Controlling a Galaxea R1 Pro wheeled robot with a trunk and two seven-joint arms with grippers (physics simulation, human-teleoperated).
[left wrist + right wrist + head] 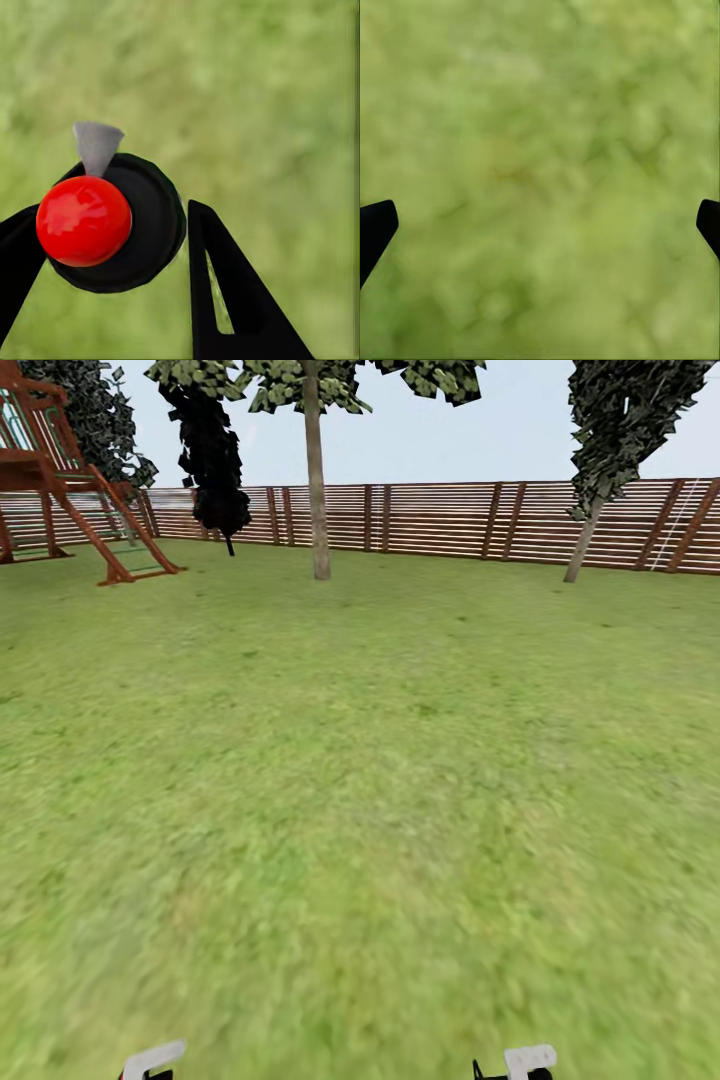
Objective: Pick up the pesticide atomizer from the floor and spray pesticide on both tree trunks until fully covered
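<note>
In the left wrist view my left gripper (112, 217) is shut on the pesticide atomizer (84, 220), seen end-on as a glossy red cap on a round black body with a grey nozzle (97, 146). The grass floor (270, 112) lies blurred beneath it. My right gripper (540, 217) is open over bare grass, with only its black fingertips (375, 225) showing at the sides. Far ahead in the head view stands a tree with a straight grey-beige trunk (318, 510). A second tree with a slimmer, leaning trunk (583, 545) stands at the right by the fence.
A brown slatted fence (450, 520) closes the back of the lawn (360, 780). A red-brown wooden playset (70, 490) stands at the far left, and a dark narrow conifer (212, 460) beside it. White tips of my arms (152, 1058) (528, 1058) show at the lower edge.
</note>
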